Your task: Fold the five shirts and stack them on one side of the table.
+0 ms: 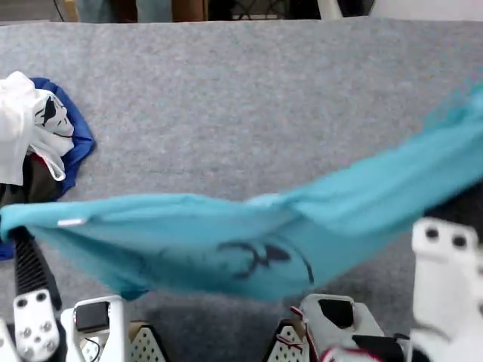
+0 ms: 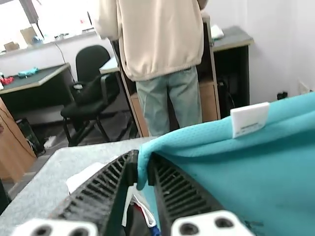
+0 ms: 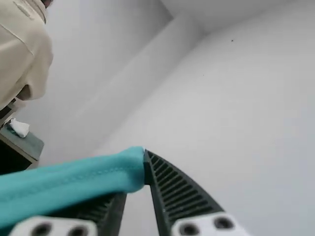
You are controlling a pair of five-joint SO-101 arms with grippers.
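Observation:
A teal shirt (image 1: pixel 249 234) with a dark print hangs stretched in the air across the front of the grey table (image 1: pixel 226 98). My left gripper (image 2: pixel 142 167) is shut on one edge of it, near a white label (image 2: pixel 250 119); in the high view that gripper (image 1: pixel 13 225) is at the far left. My right gripper (image 3: pixel 140 172) is shut on another hem, lifted high, with the teal shirt (image 3: pixel 64 182) trailing from its fingers. The right arm (image 1: pixel 445 271) stands at the right, and the cloth rises toward the right edge.
A pile of other shirts (image 1: pixel 38 128), white, blue and dark, lies at the table's left edge. The arm bases (image 1: pixel 106 324) (image 1: pixel 332 324) stand along the front edge. The far half of the table is bare grey felt except for the pile at its left.

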